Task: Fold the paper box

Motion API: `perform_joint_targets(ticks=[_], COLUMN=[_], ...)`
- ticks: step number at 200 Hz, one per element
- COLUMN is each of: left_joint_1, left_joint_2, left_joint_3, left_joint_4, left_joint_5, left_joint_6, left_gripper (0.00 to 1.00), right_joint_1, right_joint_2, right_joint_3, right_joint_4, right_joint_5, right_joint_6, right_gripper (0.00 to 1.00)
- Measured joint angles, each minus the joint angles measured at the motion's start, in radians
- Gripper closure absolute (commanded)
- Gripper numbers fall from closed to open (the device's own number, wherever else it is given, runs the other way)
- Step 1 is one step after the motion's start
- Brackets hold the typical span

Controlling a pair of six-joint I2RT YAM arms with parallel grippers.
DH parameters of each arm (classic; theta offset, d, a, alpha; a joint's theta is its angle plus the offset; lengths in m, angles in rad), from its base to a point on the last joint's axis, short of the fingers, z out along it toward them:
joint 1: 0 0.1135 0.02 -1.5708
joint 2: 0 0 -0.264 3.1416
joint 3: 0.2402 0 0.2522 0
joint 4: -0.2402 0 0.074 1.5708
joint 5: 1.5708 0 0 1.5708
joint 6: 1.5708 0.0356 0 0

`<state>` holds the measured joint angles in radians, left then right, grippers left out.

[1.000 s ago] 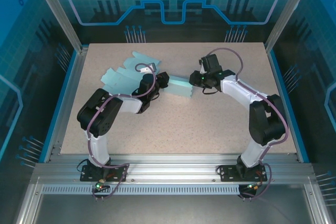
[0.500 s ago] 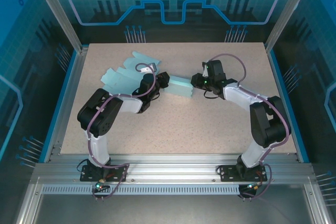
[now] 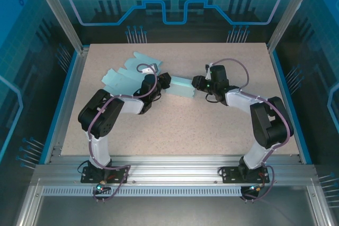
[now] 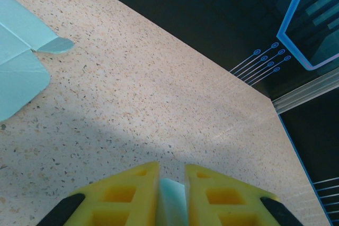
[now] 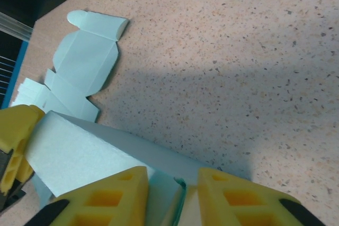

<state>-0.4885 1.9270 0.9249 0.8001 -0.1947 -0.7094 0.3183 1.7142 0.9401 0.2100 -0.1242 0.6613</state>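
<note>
Pale mint card made up the paper box (image 3: 181,87), which lay at the middle of the table (image 3: 212,130) as a half-raised sleeve between the two grippers, separate unfolded card (image 3: 123,75) spread flat to the far left. The left gripper (image 3: 165,81) was pinched on the box's left end, card filling its jaws. The right gripper (image 3: 196,82) stood narrow astride the right end flap; whether it truly pinched could not be told.

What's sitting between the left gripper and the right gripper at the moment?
The paper box spans the gap from the left gripper to the right gripper, clearest in the top view.
</note>
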Motion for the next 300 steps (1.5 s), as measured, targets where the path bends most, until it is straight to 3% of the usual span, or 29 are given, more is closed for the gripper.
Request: perform_joint_targets(ticks=[89, 144, 214, 251, 300], left_joint_1=[-0.001, 0.001, 0.087, 0.1, 0.105], left_joint_2=[-0.015, -0.017, 0.012, 0.04, 0.045], left_joint_3=[-0.008, -0.012, -0.077, -0.092, -0.111], left_joint_4=[-0.023, -0.021, 0.106, 0.182, 0.219], left_joint_5=[0.004, 0.008, 0.249, 0.283, 0.302], left_joint_6=[-0.011, -0.024, -0.078, -0.106, -0.126], left_gripper=[0.78, 0.73, 0.76, 0.86, 0.85], right_joint_1=[-0.024, -0.025, -0.027, -0.026, -0.025], right_joint_2=[0.019, 0.044, 0.067, 0.048, 0.021], right_joint_3=[-0.038, -0.071, -0.072, -0.077, -0.084], right_joint_4=[0.092, 0.196, 0.251, 0.221, 0.19], right_joint_5=[-0.043, -0.057, -0.067, -0.061, -0.061], right_joint_6=[0.039, 0.07, 0.084, 0.083, 0.067], right_gripper=[0.68, 0.72, 0.72, 0.72, 0.7])
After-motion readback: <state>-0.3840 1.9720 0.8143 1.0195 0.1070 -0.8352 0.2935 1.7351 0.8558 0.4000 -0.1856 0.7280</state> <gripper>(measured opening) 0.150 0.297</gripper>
